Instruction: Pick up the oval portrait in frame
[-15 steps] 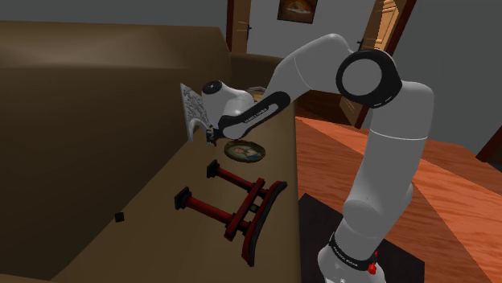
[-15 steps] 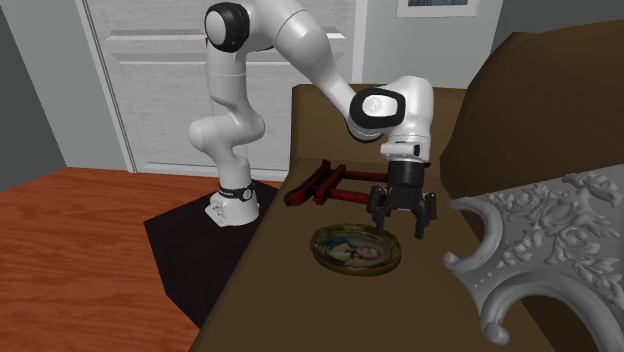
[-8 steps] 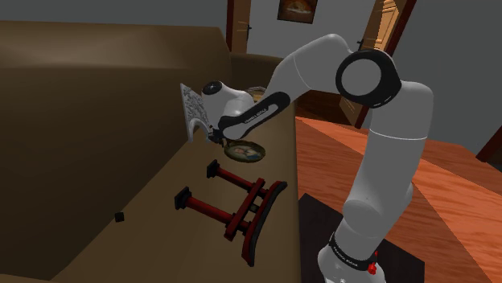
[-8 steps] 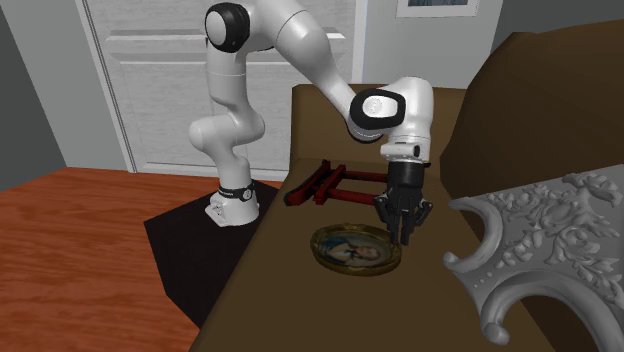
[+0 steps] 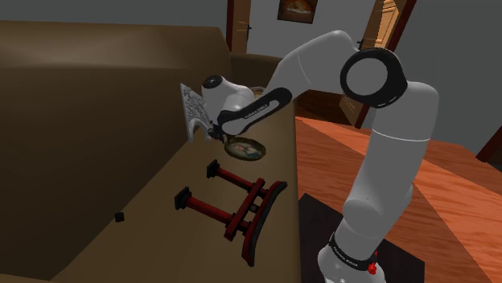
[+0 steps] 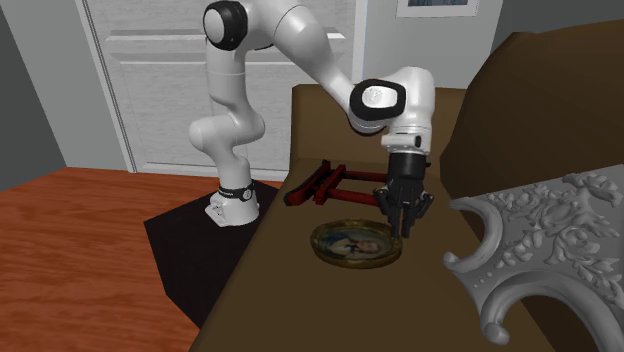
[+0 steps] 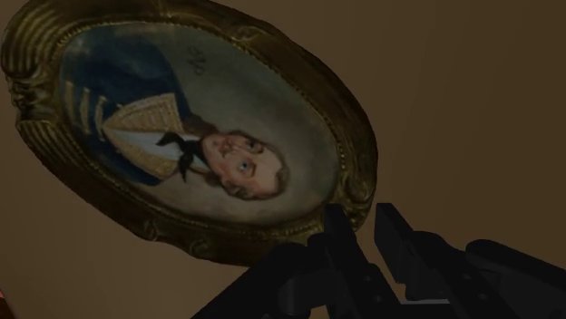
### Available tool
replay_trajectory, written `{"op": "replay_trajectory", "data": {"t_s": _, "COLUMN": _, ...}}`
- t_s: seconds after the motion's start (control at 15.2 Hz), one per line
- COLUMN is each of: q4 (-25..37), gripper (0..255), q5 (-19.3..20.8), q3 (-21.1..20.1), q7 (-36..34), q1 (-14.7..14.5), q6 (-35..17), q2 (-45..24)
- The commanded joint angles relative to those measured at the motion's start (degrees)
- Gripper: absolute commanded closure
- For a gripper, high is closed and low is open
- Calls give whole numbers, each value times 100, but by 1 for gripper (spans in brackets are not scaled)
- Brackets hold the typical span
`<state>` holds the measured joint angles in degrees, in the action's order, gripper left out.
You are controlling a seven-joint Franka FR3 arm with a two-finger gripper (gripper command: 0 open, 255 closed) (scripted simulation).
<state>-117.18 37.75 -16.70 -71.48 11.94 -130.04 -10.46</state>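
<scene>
Shoulder view: a long brown bench (image 5: 161,185) runs along a tall brown back panel (image 5: 96,88). The room has grey walls and a red-brown wooden floor (image 5: 450,185). One framed picture (image 5: 294,8) hangs on the far wall. In the second exterior view, one white panelled door (image 6: 180,80) stands behind the arm, and one black mat (image 6: 190,250) lies under the arm's base.

Item count on the bench:
- One oval portrait (image 5: 246,149) in a gilt frame. It lies near the bench's front edge, between the rack and the carved piece.
- One red-and-black rack (image 5: 233,205), nearer the camera than the portrait.
- One pale grey carved ornament (image 5: 193,112), against the back panel at the shoulder view's left of the portrait.
- One small black cube (image 5: 119,216), well apart at the near left.

In the second exterior view the gripper (image 6: 403,228) points down at the right end of the oval portrait (image 6: 355,246). In the wrist view the fingers (image 7: 399,240) stand narrow, closed on the frame's rim.
</scene>
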Motion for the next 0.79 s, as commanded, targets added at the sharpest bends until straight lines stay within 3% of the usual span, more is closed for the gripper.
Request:
{"op": "replay_trajectory", "data": {"t_s": 0.0, "q4": 59, "gripper": 255, "q5": -93, "q3": -22, "q7": 103, "q1": 4, "q6": 112, "q2": 81}}
{"op": "replay_trajectory", "data": {"t_s": 0.73, "q4": 344, "gripper": 255, "q5": -452, "q3": -83, "q7": 530, "q1": 22, "q6": 602, "q2": 409}}
